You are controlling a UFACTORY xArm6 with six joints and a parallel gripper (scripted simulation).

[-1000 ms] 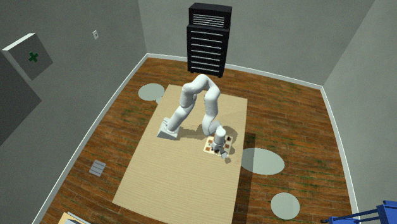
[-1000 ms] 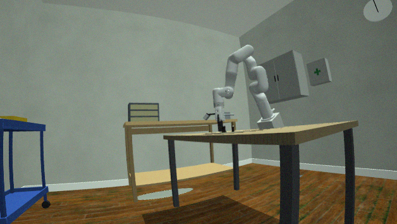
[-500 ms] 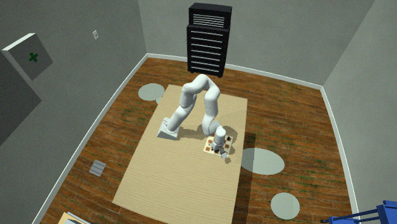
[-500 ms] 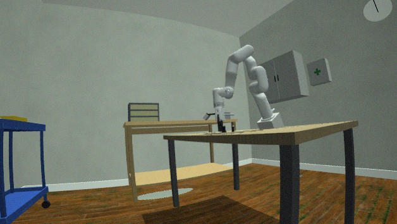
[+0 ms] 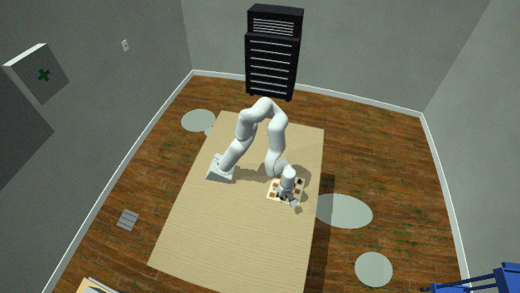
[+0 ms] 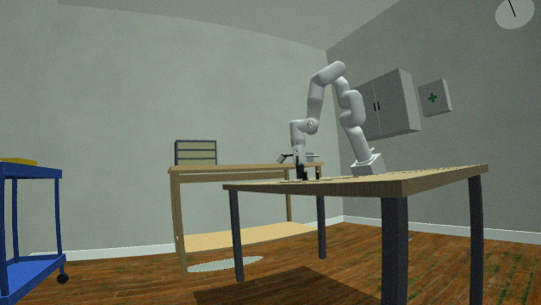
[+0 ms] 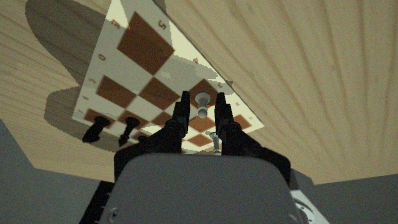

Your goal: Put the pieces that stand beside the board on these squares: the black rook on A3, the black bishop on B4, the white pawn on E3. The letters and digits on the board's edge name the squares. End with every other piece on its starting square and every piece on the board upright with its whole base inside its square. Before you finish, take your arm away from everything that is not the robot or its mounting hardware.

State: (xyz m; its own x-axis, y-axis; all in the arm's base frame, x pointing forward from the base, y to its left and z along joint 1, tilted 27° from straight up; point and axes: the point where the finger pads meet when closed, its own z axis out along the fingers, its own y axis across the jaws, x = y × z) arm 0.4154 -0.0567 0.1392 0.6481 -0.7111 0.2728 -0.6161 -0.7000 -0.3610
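Top view: I see the white arm (image 5: pixel 252 124) reaching from its base (image 5: pixel 212 175) on the wooden table (image 5: pixel 232 232) down over the small chessboard (image 5: pixel 271 194). The wrist hides most of the board, so I cannot read any square from here. A black drawer cabinet (image 5: pixel 271 62) stands against the far wall, and a corner of a blue cart (image 5: pixel 503 277) shows at the lower right.

Exterior view: the gripper (image 6: pixel 300 171) points straight down at the board, which from this side is only a thin strip on the tabletop. A dark piece (image 6: pixel 317 173) stands just beside the fingers; I cannot tell which one it is. A second wooden table (image 6: pixel 215 170) sits behind, and a wall cabinet (image 6: pixel 388 103) hangs past the arm.

Wrist view: I have the jaws partly open, with a gap on each side of the white pawn (image 7: pixel 202 102), so they grip nothing. The pawn stands upright between the two dark fingers on a square near the board's edge; I cannot make out that square's letter and digit. Two black pieces (image 7: pixel 97 127) lean out at the left side of the board, close together, and a further small light piece (image 7: pixel 214 140) shows low between the fingers.
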